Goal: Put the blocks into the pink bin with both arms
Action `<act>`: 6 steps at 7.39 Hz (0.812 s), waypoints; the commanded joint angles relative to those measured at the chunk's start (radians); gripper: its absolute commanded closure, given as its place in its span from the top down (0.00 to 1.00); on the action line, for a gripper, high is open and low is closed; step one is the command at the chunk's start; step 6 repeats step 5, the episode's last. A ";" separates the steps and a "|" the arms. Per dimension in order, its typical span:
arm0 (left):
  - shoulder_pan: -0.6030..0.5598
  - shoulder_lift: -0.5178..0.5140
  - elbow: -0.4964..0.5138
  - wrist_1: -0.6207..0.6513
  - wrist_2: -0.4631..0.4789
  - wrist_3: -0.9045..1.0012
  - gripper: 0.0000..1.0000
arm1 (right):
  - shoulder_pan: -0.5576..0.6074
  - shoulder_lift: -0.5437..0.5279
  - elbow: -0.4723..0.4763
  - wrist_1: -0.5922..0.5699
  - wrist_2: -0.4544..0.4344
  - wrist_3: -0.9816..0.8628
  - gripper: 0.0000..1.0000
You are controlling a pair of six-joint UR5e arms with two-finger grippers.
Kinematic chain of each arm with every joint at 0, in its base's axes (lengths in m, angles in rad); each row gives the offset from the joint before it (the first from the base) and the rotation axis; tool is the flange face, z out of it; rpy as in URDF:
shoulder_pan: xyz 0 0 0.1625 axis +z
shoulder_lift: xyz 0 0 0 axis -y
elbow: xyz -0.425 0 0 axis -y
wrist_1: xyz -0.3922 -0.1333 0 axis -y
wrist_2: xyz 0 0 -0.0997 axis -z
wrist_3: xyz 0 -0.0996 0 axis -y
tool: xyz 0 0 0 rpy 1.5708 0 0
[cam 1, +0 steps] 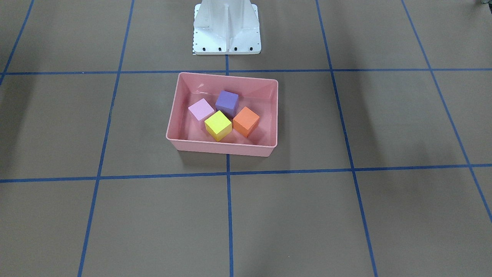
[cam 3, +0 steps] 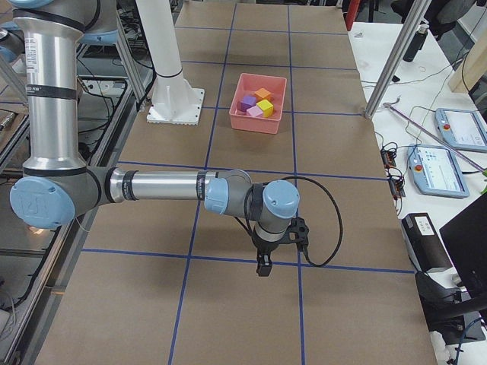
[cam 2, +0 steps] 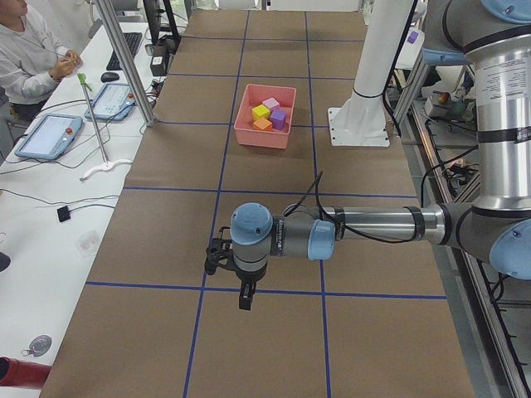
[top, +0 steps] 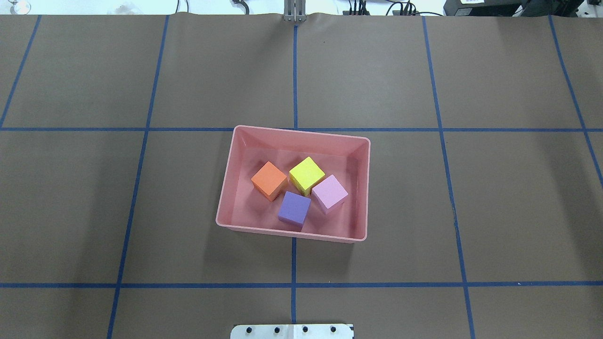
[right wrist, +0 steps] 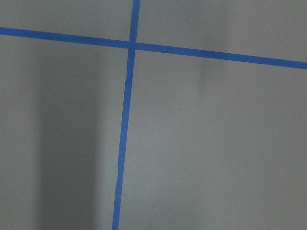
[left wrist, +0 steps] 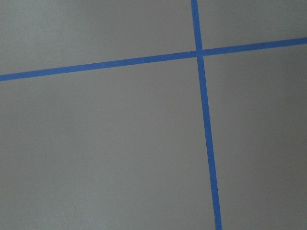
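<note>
Only the side views are showing the arms (cam 2: 373, 222); overhead and front views are catching just the pink bin (top: 301, 140) and its load, the wrist cameras only surface (left wrist: 96, 153) and blue tape (left wrist: 205, 124). Inside the bin the orange block (top: 269, 181), purple block (top: 294, 209), yellow block (top: 306, 175) and pink block (top: 330, 193) are sitting huddled near its middle. Well away from the bin, the left end effector (cam 2: 246, 303) and right end effector (cam 3: 264, 268) are pointing down; released or clenched, I cannot tell.

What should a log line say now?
blocks: all four in pink bin | left gripper: away from bin, state unclear | right gripper: same | task: looks done
</note>
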 commanded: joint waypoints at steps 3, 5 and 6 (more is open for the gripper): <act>0.001 0.000 -0.024 0.000 0.000 0.000 1.00 | 0.000 -0.001 0.000 0.000 0.000 0.000 1.00; 0.001 0.003 -0.024 0.000 -0.004 0.000 1.00 | 0.000 -0.001 0.001 0.000 0.000 0.000 1.00; 0.001 0.003 -0.024 0.000 -0.004 0.000 1.00 | 0.000 -0.001 0.001 0.000 0.000 0.000 1.00</act>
